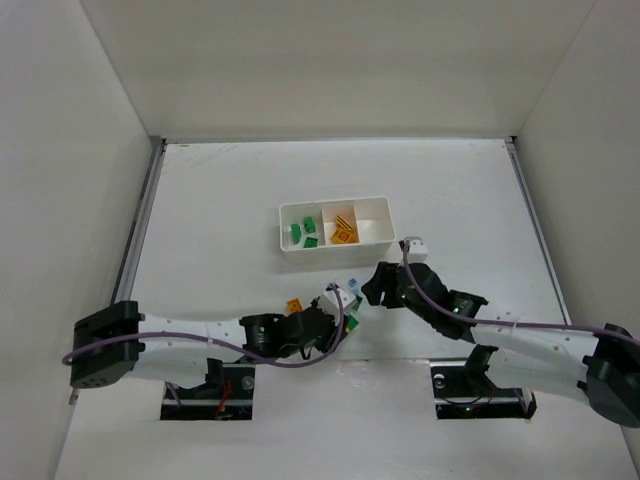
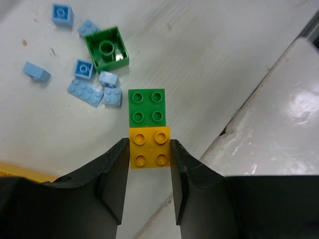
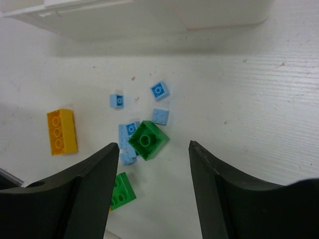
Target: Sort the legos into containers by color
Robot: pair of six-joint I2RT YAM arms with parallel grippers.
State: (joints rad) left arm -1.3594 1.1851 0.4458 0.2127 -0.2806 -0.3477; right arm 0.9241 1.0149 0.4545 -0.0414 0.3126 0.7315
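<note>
Nearest you, your left gripper has narrowed onto the yellow brick. Its jaws meet the two flat side walls, and that is the right place to hold it. The piece is light, stiff and smooth, so I'd expect it to slip or twist if you grip it on a corner or over the studs.

A green brick touches the yellow one's far edge. I can't tell if they are joined, so it may come along when you lift.

Your right gripper stands partly open with nothing in it, poised over an upturned green brick. That one is hollow side up, so pinch it across its outer walls.

Around it lie the pale blue bricks. They are tiny and probably apt to squirt out of a hard squeeze, so centre each one first. A longer yellow brick lies apart on the counter.

Farthest off is the tray. Green pieces lie in its left compartment and yellow ones in the middle.
</note>
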